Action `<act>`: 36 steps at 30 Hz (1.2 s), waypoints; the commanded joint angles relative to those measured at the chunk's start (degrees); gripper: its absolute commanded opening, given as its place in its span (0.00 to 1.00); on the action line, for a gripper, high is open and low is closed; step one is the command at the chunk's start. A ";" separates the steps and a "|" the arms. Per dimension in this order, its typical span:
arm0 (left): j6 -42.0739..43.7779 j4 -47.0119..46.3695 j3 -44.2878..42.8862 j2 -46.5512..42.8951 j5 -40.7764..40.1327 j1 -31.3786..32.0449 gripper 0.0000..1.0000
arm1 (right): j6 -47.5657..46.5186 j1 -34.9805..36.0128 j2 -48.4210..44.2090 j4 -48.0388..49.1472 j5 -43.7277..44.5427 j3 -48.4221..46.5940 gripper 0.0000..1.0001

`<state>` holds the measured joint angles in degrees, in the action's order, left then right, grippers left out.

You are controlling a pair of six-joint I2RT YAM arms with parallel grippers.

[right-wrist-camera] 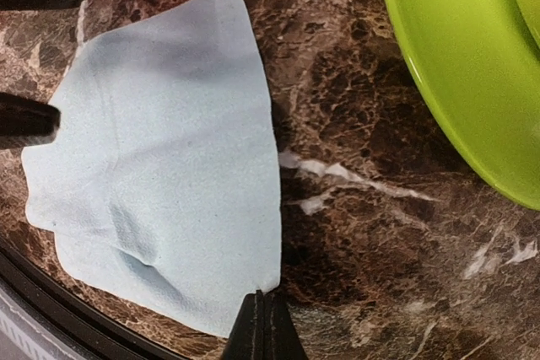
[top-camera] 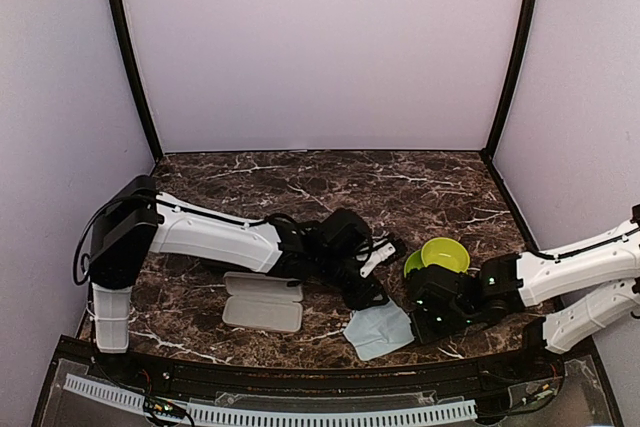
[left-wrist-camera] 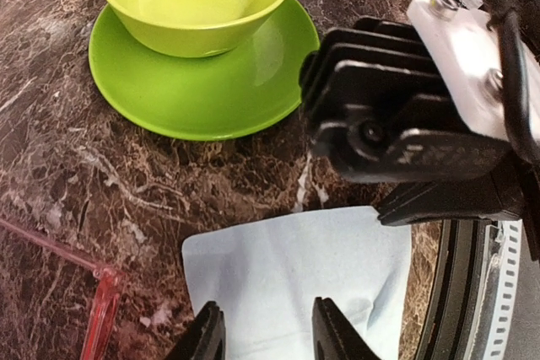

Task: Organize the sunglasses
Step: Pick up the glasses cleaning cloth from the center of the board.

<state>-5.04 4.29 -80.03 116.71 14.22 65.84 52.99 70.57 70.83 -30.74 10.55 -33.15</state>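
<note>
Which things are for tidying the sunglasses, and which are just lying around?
For the job: red-pink sunglasses; probably also the open case and blue cloth.
Just lying about: green bowl, green plate.

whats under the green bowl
The green bowl sits on a green plate, which rests on the marble table. The bowl covers the plate's middle, so whether anything lies between them cannot be seen.
</note>
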 commanded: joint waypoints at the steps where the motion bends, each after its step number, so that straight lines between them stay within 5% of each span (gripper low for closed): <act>1: 1.56 0.16 -4.51 3.30 1.28 0.25 0.38 | 1.44 0.26 -0.55 -0.46 0.53 1.57 0.00; 26: 3.90 1.14 -10.42 12.84 -3.89 -0.45 0.31 | 1.68 -1.02 -2.15 2.12 -1.22 4.13 0.00; 36: 1.74 0.34 -9.88 13.41 -2.84 -0.45 0.05 | 1.35 -1.62 -2.53 1.77 -0.98 4.20 0.00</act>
<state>-2.39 3.88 -90.08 129.45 10.87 65.49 54.70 69.58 68.62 -29.61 9.06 -29.54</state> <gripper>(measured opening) 0.104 0.005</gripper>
